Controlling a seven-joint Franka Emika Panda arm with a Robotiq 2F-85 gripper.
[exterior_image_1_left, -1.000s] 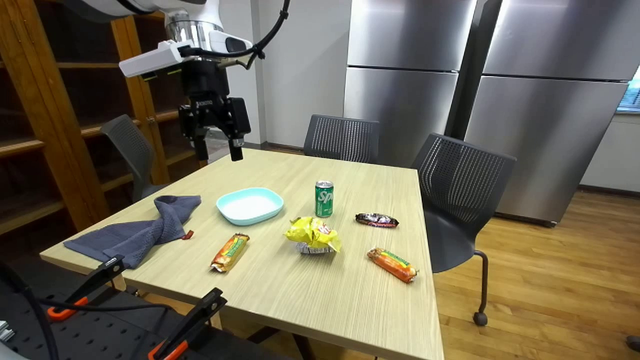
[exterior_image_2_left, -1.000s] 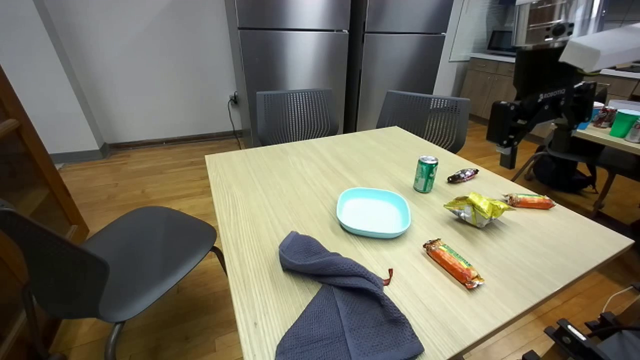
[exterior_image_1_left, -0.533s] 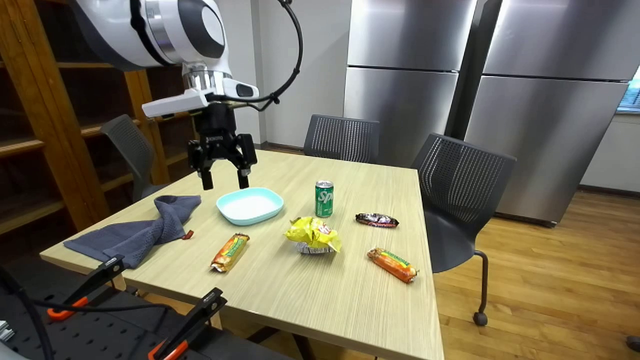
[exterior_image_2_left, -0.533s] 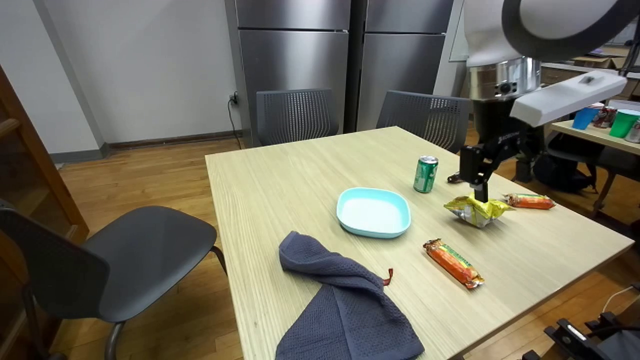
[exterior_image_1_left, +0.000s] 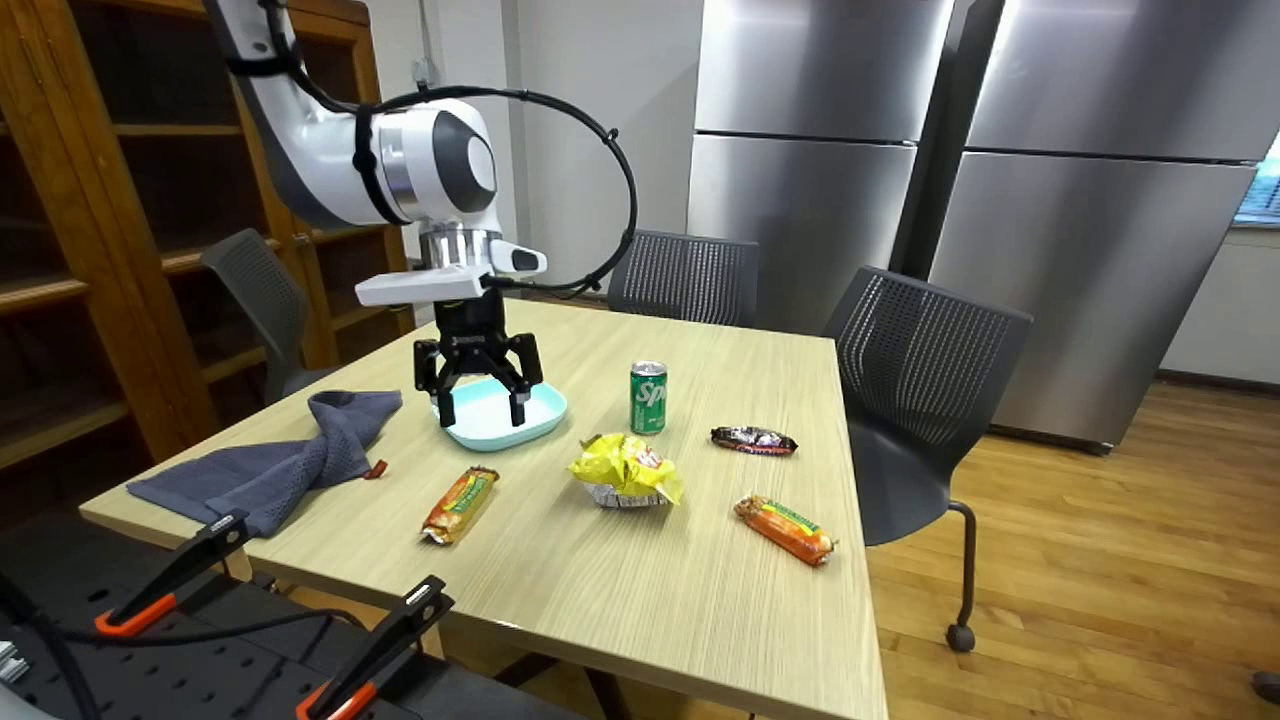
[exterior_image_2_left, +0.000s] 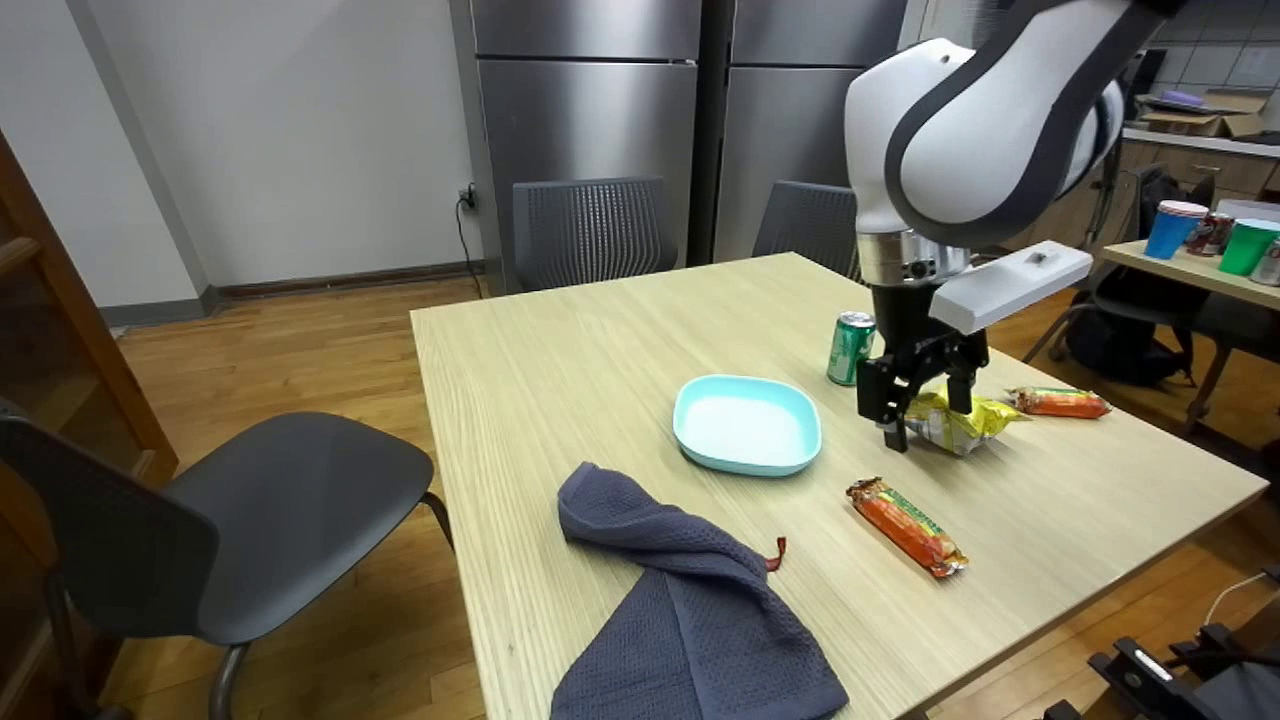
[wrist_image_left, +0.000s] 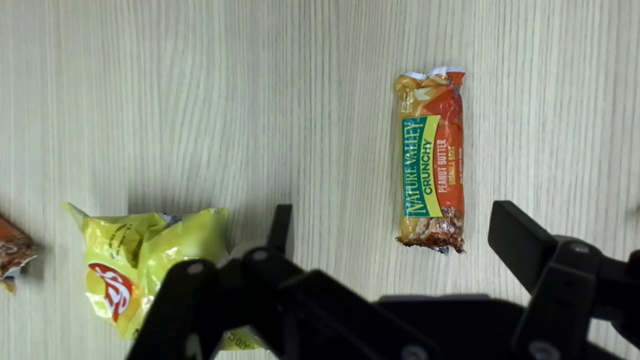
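Observation:
My gripper (exterior_image_1_left: 482, 412) hangs open above the table with nothing between its fingers. In the wrist view an orange and yellow granola bar (wrist_image_left: 432, 160) lies flat on the tabletop, beyond and between the spread fingertips, apart from them. The same granola bar (exterior_image_2_left: 908, 527) rests near the table's front side. A crumpled yellow chip bag (wrist_image_left: 117, 290) sits to the left in the wrist view, partly covered by the left finger. In an exterior view the gripper (exterior_image_2_left: 928, 422) overlaps the chip bag (exterior_image_2_left: 975, 425); no contact is visible.
A light blue plate (exterior_image_2_left: 747, 466), green soda can (exterior_image_1_left: 648, 398), dark wrapped bar (exterior_image_1_left: 754, 440) and second granola bar (exterior_image_1_left: 785, 530) are on the table. A grey-blue cloth (exterior_image_2_left: 690, 600) lies beside a small red scrap (exterior_image_1_left: 376, 469). Chairs (exterior_image_1_left: 683, 280) stand around; clamps (exterior_image_1_left: 390, 640) grip the near edge.
The arm has come down toward the tabletop, with the gripper staying open. The dark wrapped bar is now hidden behind the arm in an exterior view. The tabletop things have not moved.

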